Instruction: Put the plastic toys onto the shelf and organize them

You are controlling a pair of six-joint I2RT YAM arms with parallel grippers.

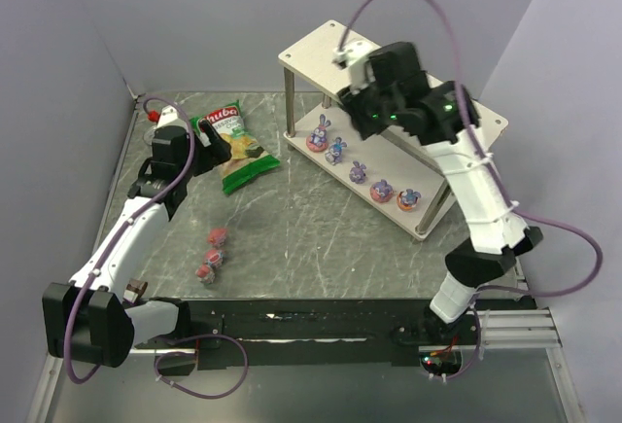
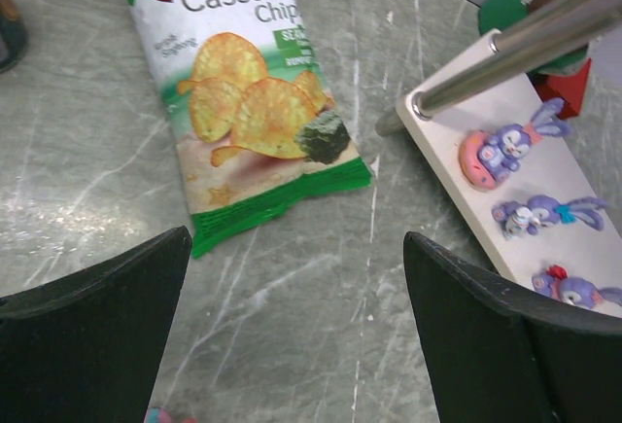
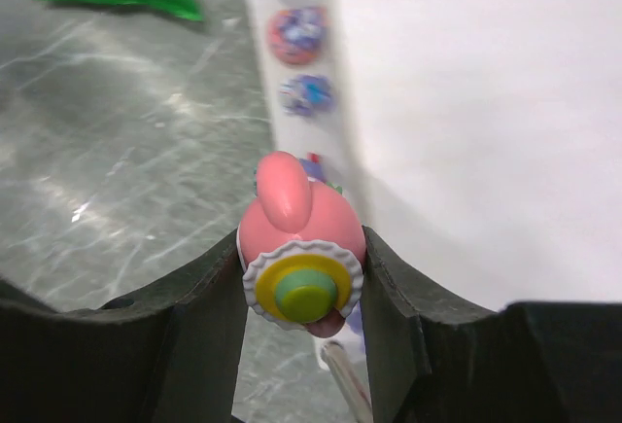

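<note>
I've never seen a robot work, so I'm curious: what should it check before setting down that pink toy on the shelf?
1. Grip: right end effector shut on the round glossy pink plastic toy, pinched on both sides: ok.
2. Room: top board of the pale wooden two-tier shelf is bare beside the toy: ok.
3. Toy's height above that board: cannot tell.
4. Five small purple bunny-eared toys stand in a row on the lower board, clear of the arm: ok.
5. Left end effector open, empty, near the green chip bag, clear of the shelf: ok.
6. All toys shelved: small pink-red toys lie on the grey table: not ok.
</note>
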